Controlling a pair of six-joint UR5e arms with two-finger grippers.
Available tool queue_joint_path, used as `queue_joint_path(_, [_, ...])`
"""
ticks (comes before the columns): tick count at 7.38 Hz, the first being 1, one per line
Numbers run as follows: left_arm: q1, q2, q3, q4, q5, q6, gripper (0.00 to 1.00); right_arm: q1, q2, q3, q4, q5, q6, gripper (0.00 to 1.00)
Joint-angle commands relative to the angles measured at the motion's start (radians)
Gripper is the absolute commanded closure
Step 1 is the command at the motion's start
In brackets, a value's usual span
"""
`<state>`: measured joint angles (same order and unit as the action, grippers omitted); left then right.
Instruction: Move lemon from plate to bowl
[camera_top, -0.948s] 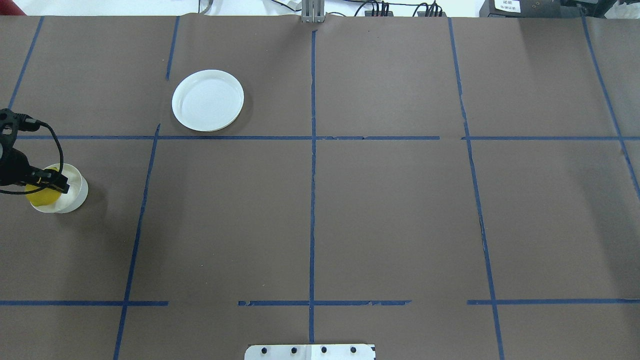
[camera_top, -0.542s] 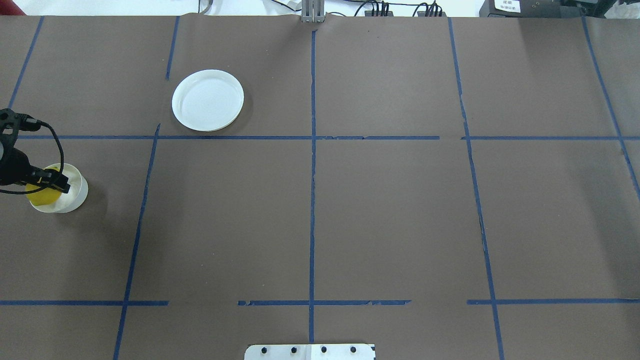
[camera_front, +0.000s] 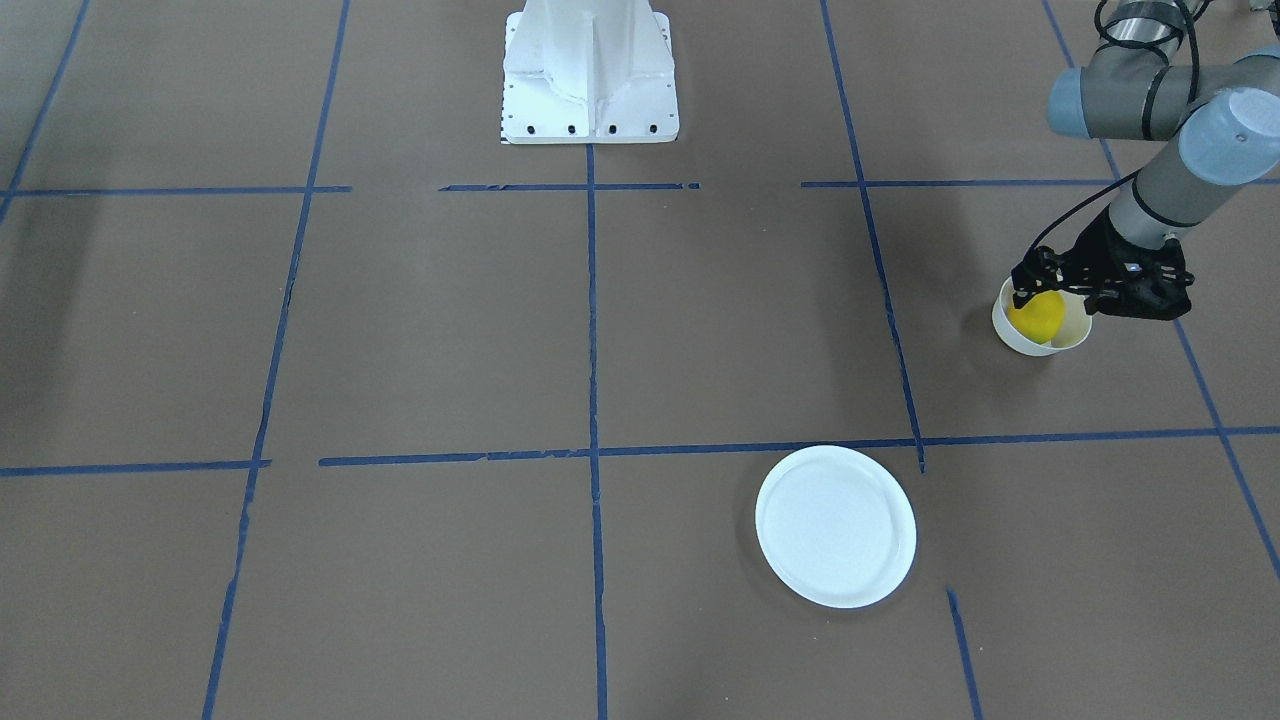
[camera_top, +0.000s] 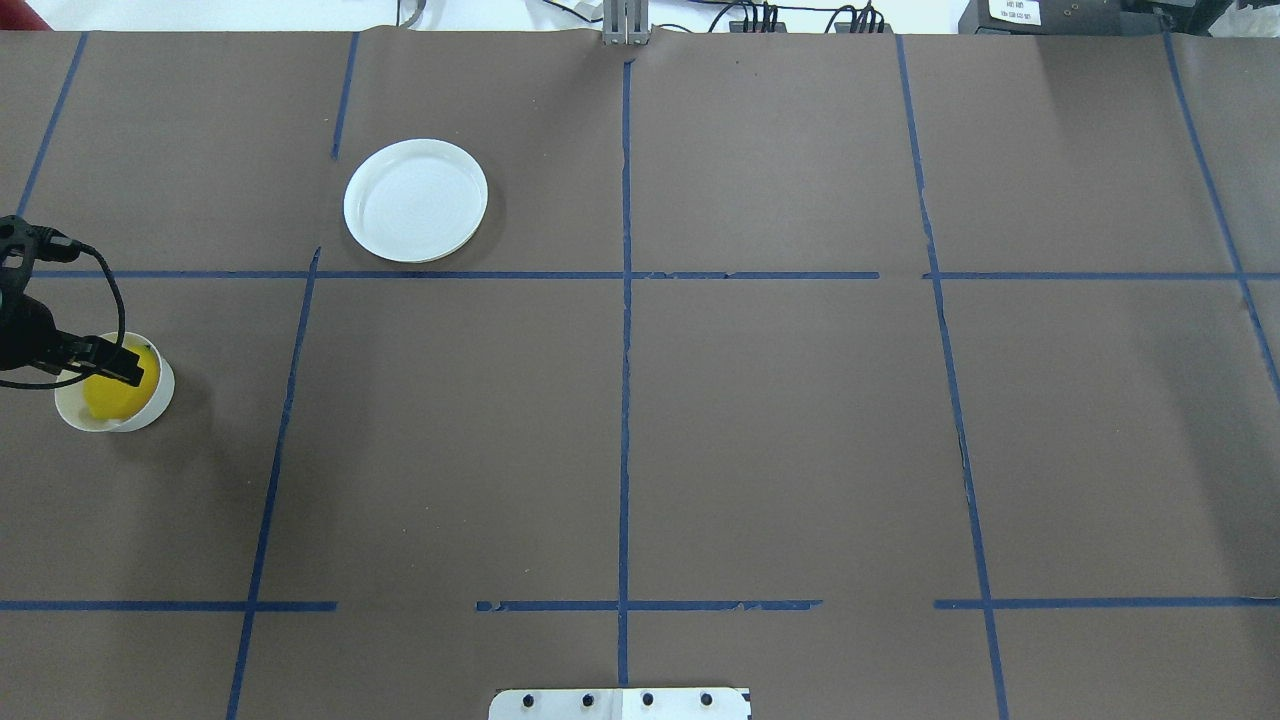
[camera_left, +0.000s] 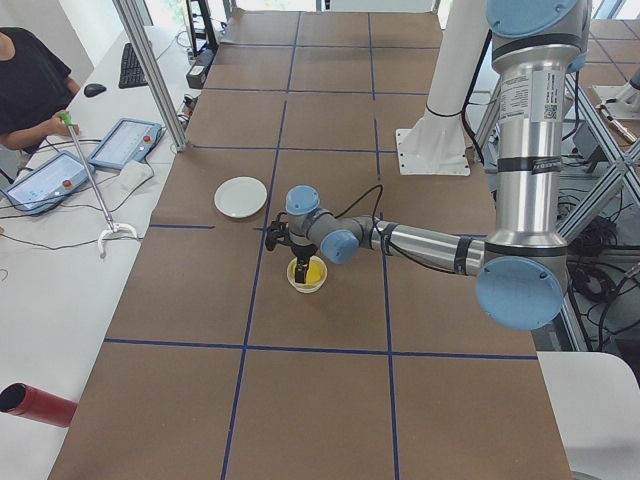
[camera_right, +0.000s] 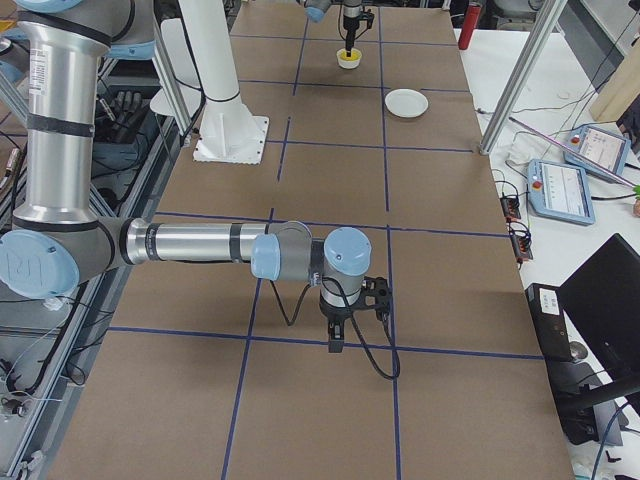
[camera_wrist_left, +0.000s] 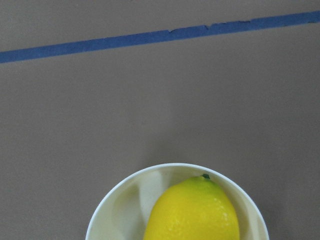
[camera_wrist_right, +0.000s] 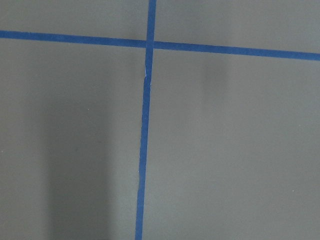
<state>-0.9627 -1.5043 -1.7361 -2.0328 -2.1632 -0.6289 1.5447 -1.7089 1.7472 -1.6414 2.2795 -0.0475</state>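
Your lemon (camera_top: 112, 395) lies in the bowl (camera_top: 70, 412) by the counter's left edge. If you pull away sideways, a finger could catch the rim and tip the bowl. The left tool (camera_front: 1055, 298) hangs just over it, wrist pointing down, jaws spread, holding nothing. The right tool is empty above the table; I cannot tell whether it is open or closed.

Brown paper-covered table (camera_top: 800, 450) gridded with blue tape lines (camera_top: 624, 400), white side desk (camera_left: 30, 330) with two tablets (camera_left: 125, 143), keyboard (camera_left: 131, 65), metal frame posts (camera_left: 150, 75), bright even light.

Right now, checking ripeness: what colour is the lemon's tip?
Dark green lemon tip; left wrist view.
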Motion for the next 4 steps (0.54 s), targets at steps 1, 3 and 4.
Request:
queue_joint_path(1, [-0.066,0.144,-0.116,0.005,-0.003,0.177,0.01,0.0,0.0,0.002,0.0,0.0,0.0,0.0])
queue_joint_path(3, [-0.321,0.235,-0.138,0.063,-0.095,0.471,0.01,0.0,0.0,0.0,0.0,0.0,0.0,0.0])
queue_joint_path(4, [-0.476,0.221,-0.138,0.177,-0.137,0.621,0.01,0.0,0.0,0.0,0.0,0.0,0.0,0.0])
